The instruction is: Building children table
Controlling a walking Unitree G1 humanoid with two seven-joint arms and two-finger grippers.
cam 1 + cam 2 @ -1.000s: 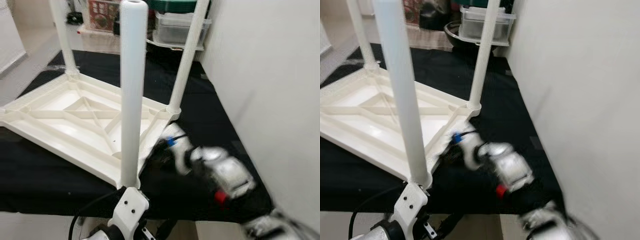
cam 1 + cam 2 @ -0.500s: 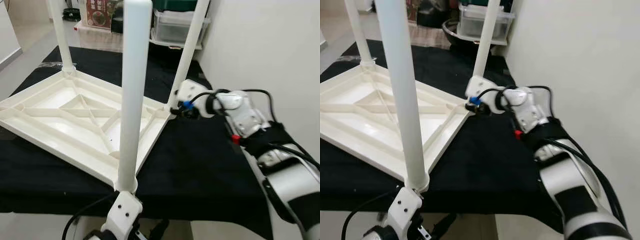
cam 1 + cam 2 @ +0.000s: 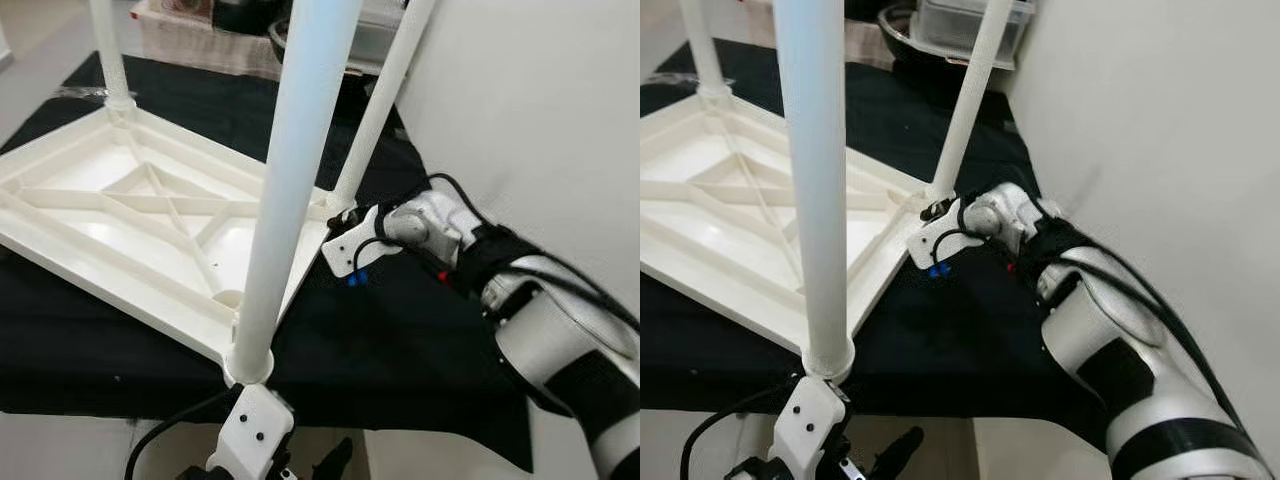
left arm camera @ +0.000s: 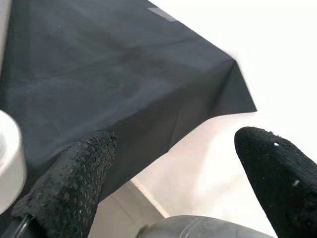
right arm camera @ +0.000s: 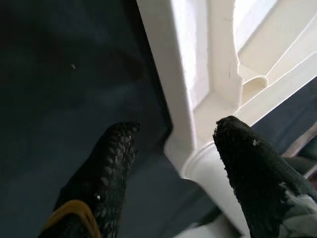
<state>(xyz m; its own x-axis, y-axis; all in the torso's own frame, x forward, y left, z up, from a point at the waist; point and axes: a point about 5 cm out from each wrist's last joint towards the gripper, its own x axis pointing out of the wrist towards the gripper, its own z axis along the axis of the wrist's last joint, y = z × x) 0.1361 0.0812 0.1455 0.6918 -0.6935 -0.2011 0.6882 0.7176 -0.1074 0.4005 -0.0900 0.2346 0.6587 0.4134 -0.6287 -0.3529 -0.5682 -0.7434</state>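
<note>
With its fingers spread, the right gripper [image 5: 173, 148] straddles a corner of the upturned white plastic children's table [image 3: 150, 230], probably light, stiff and slippery, best gripped by its ribbed rim; the left gripper [image 4: 178, 163] also gapes.

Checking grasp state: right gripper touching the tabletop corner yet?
Cannot tell. Right wrist view shows the open right gripper straddling the tabletop corner by the leg socket, with no plain contact or gap.
</note>
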